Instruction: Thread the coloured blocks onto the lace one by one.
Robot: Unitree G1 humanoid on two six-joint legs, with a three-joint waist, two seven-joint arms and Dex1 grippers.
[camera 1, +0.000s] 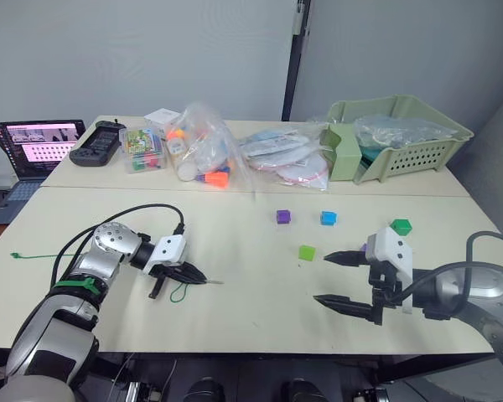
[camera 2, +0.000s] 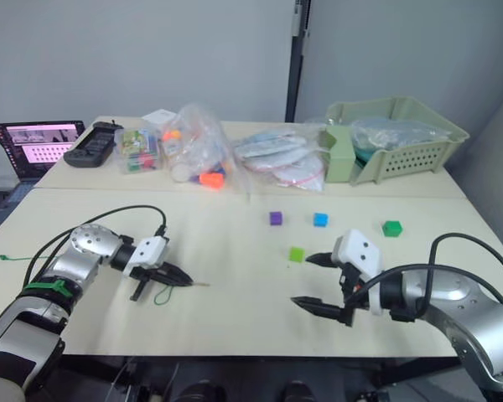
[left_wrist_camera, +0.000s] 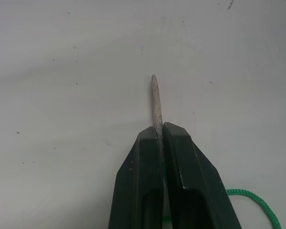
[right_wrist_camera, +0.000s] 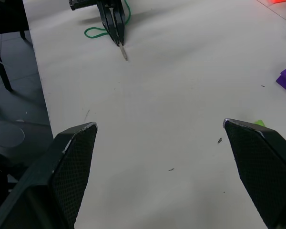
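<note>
Lace (camera 1: 179, 292) tip pinched in the left claw (camera 1: 199, 280), pointing beyond its fingertips

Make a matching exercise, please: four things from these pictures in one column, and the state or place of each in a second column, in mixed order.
Things:
1. left gripper
2. right gripper
3. lime green block
4. basket

States or places:
a. open, holding nothing
b. at the far right of the table, with clear bags inside
c. shut on the lace
d. lying loose, in front of the purple block

Pairs: 1-c, 2-a, 3-d, 4-b
</note>
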